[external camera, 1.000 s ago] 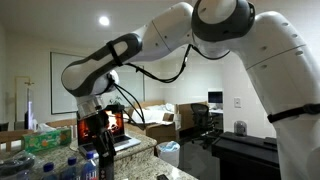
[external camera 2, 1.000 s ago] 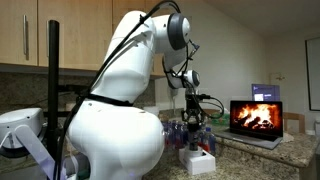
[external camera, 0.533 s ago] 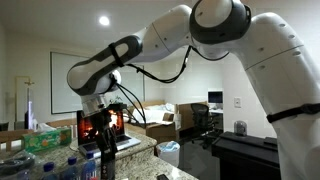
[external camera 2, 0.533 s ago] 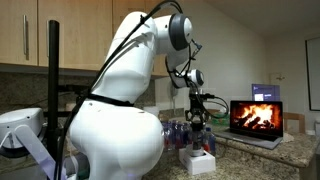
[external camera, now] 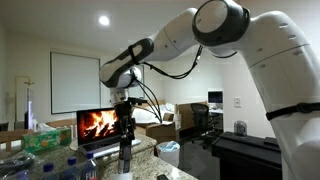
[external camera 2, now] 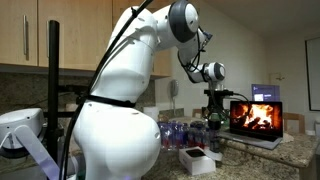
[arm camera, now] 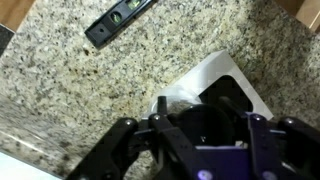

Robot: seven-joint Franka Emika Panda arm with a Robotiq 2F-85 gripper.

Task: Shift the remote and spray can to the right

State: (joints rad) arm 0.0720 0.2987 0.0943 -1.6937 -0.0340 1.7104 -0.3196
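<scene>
My gripper (external camera: 125, 128) is shut on the spray can (external camera: 124, 153), a slim dark cylinder with a paler bottom end. It holds the can upright just over the granite counter, in front of the laptop. Both show in an exterior view too, the gripper (external camera 2: 214, 118) above the can (external camera 2: 215, 136). In the wrist view the fingers (arm camera: 196, 132) close around the can's dark round top (arm camera: 200, 118). The remote (arm camera: 120, 20), a dark flat oblong slab, lies on the counter at the top of the wrist view, apart from the gripper.
An open laptop showing a fire picture (external camera: 97, 125) (external camera 2: 255, 115) stands behind the can. Several clear water bottles (external camera: 60, 165) (external camera 2: 175, 130) crowd the counter. A white box with a dark inside (external camera 2: 197, 158) (arm camera: 215, 75) lies below the gripper. The counter edge (external camera: 150, 150) is near.
My arm has swung sideways with the spray can, away from the water bottles and toward the laptop, to the right in both exterior views. The laptop screen is now uncovered.
</scene>
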